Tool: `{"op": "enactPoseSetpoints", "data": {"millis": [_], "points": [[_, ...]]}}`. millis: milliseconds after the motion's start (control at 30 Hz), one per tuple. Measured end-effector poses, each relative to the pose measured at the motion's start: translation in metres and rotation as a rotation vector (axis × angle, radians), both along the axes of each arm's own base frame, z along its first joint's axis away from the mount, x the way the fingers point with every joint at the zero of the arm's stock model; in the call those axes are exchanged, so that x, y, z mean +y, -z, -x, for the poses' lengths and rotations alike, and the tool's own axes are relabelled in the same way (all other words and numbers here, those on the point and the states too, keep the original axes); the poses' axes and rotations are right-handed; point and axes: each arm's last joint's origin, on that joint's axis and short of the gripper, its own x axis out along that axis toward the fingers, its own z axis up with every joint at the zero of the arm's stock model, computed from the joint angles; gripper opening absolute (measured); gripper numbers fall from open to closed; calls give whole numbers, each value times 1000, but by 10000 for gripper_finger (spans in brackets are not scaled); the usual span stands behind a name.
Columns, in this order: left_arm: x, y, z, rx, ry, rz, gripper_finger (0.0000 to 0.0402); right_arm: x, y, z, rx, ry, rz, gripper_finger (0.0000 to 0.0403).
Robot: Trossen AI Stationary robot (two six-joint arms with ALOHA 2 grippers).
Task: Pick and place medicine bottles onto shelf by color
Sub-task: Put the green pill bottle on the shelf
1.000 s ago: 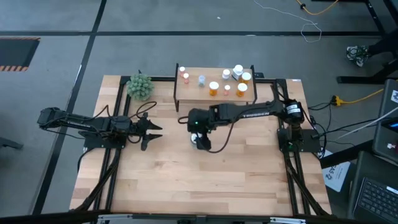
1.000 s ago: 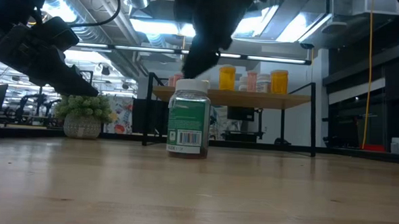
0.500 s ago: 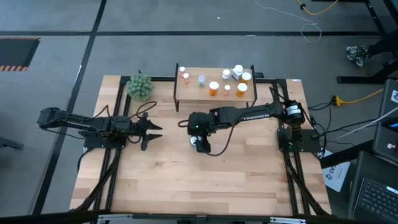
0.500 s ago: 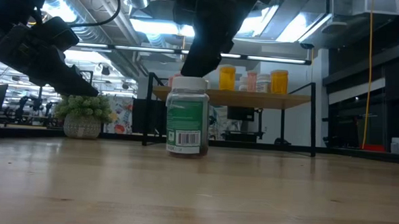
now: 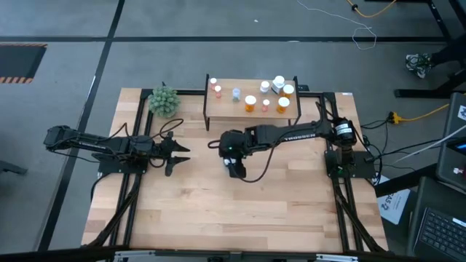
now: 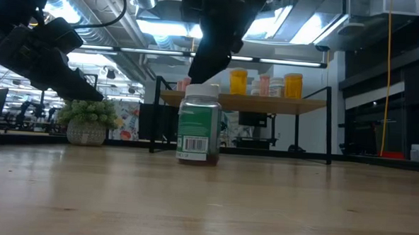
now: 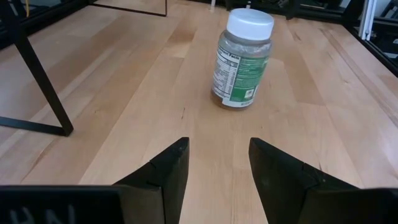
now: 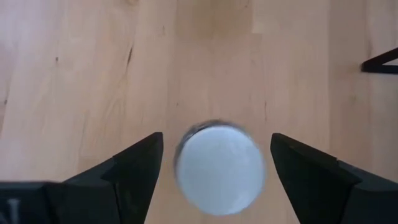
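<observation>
The larger green medicine bottle (image 6: 199, 128) with a white cap (image 8: 219, 168) stands upright on its base in the middle of the table. It also shows in the left wrist view (image 7: 242, 62). My right gripper (image 5: 234, 167) hangs over it, pointing down and open. One finger (image 8: 134, 168) stands on each side of the cap with a small gap, touching nothing. My left gripper (image 5: 178, 154) is open and empty, level above the table's left part and pointing at the bottle. The shelf (image 5: 218, 113) at the far side carries several small orange, white and pink bottles (image 5: 250, 103).
A green plant ball in a pot (image 5: 164, 102) stands at the far left beside the shelf. The shelf's thin black legs (image 6: 329, 133) rise from the table behind the green bottle. Bare wooden tabletop (image 5: 240, 218) lies toward the near edge.
My right gripper has edged a little toward the table's near edge over the green bottle, and in the high view it now covers more of the white cap. It stays open.
</observation>
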Motion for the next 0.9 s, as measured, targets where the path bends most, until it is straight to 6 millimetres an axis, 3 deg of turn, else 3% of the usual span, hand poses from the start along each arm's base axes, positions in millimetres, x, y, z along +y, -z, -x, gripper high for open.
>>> {"op": "enactPoseSetpoints", "data": {"millis": [433,900], "points": [[0,0,0,0,0,0,163,-2,13,6,56,48,89,300],[0,0,0,0,0,0,163,-3,25,8,52,105,59,285]]}}
